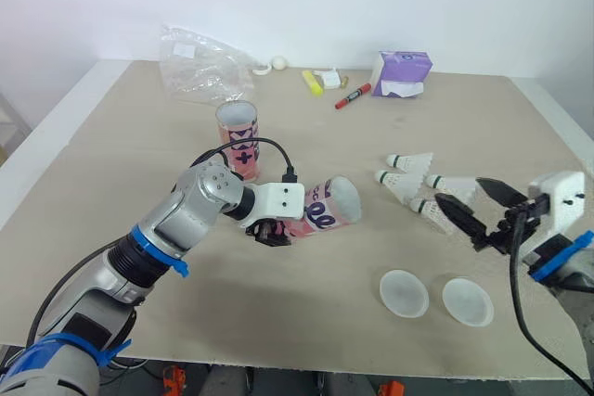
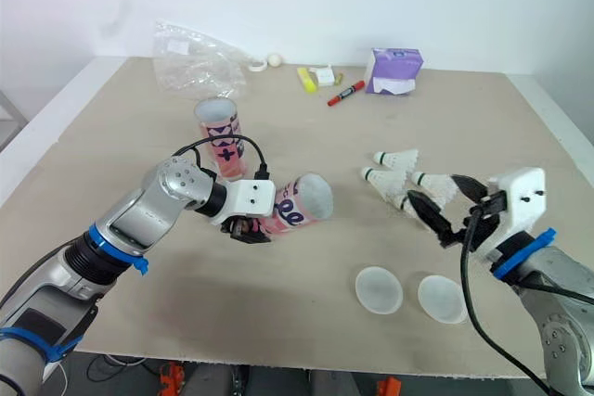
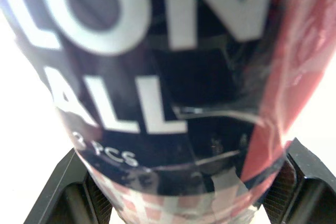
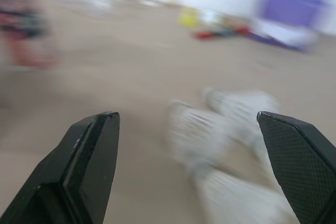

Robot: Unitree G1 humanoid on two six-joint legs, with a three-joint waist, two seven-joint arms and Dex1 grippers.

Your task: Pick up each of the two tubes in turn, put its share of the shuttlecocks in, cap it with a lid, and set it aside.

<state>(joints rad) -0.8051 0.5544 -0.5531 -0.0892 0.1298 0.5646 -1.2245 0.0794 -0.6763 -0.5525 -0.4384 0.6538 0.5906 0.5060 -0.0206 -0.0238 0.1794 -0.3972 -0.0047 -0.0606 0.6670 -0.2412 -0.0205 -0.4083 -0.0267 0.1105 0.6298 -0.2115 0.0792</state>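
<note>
The task looks barely begun: no tube is filled, capped or set aside as far as one can judge. One tube (image 1: 320,209) is off the table (image 1: 111,164), held tipped nearly onto its side with its open mouth turned toward the robot's right, and no shuttlecock shows at that mouth. The second tube (image 1: 238,136) stands upright just behind it, uncapped. The shuttlecocks (image 1: 413,183), four as best I can count, lie loose in a cluster on the robot's right side of the table. The two translucent lids (image 1: 404,292) rest side by side nearer the front edge, touching nothing. So the picking up of the first tube is done; loading, capping and setting aside are left for both tubes. The left arm reaches forward with its elbow bent and its wrist turned inward. The left claw (image 1: 269,229) is clamped on the held tube near its closed end, and the left wrist view shows a black finger pressed to each side of the printed wall. The right arm comes in low from the robot's right. The right claw (image 1: 461,194) has its fingers spread wide, empty, pointing at the shuttlecocks and right at the edge of the cluster. Whether a fingertip touches one I cannot tell.
</note>
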